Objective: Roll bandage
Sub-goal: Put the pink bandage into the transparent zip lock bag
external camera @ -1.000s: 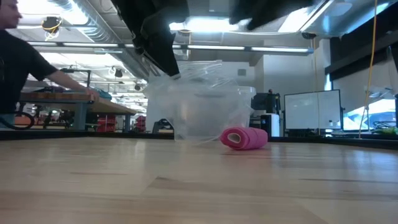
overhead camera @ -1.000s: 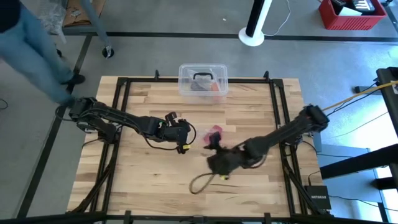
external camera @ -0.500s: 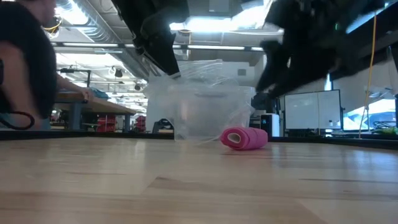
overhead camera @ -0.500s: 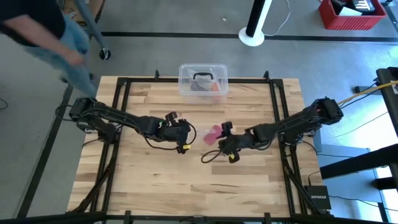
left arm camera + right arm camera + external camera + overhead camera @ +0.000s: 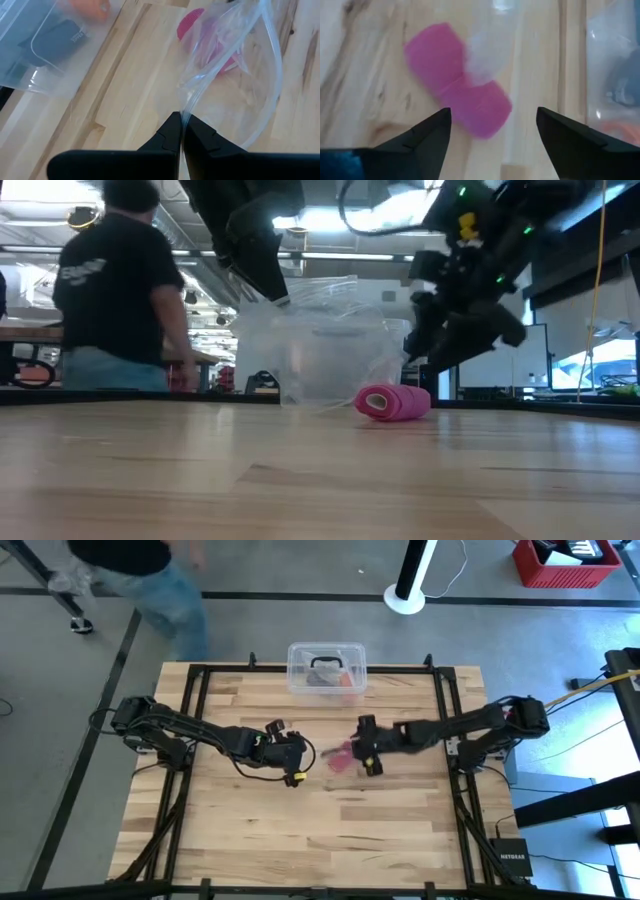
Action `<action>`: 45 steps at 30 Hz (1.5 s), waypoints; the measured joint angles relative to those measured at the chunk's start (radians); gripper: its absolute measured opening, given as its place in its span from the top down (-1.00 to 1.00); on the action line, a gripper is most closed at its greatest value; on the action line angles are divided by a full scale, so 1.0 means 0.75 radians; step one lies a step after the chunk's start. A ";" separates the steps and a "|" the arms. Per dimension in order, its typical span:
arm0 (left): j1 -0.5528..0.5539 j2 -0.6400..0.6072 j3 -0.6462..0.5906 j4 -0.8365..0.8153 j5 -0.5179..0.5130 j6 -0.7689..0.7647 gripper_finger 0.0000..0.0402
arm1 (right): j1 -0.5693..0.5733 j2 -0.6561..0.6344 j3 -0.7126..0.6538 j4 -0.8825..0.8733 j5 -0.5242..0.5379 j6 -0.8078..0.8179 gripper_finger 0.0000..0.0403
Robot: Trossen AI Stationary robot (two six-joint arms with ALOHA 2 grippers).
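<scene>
pink bandage (image 5: 343,754) lies rolled on the wooden table (image 5: 250,830), between the two pincers.
the left pincer (image 5: 181,131) is pinched tight on the edge of a clear plastic bag (image 5: 240,80), whose open mouth lies just beside the roll. the right pincer (image 5: 492,131) hangs above the roll with its fingers spread wide, not touching it. a clear plastic box (image 5: 326,669) with a black handle sits at the table's far edge. a person (image 5: 120,300) in a dark shirt stands beyond the table.

Soft pink fabric bandage (image 5: 342,755), clear glossy plastic bag (image 5: 235,75), pale wood table (image 5: 250,830).
</scene>
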 joint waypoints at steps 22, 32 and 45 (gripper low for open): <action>-0.003 0.000 0.000 -0.002 0.006 -0.027 0.97 | -0.257 0.223 -0.273 0.693 -0.597 -0.097 -0.37; -0.003 0.000 0.000 -0.003 0.006 -0.026 0.97 | -0.259 0.217 -0.271 0.631 -0.688 0.362 -0.37; -0.003 0.000 0.000 0.002 0.005 -0.025 0.97 | -0.253 -0.031 -0.182 0.281 -0.674 0.299 -0.37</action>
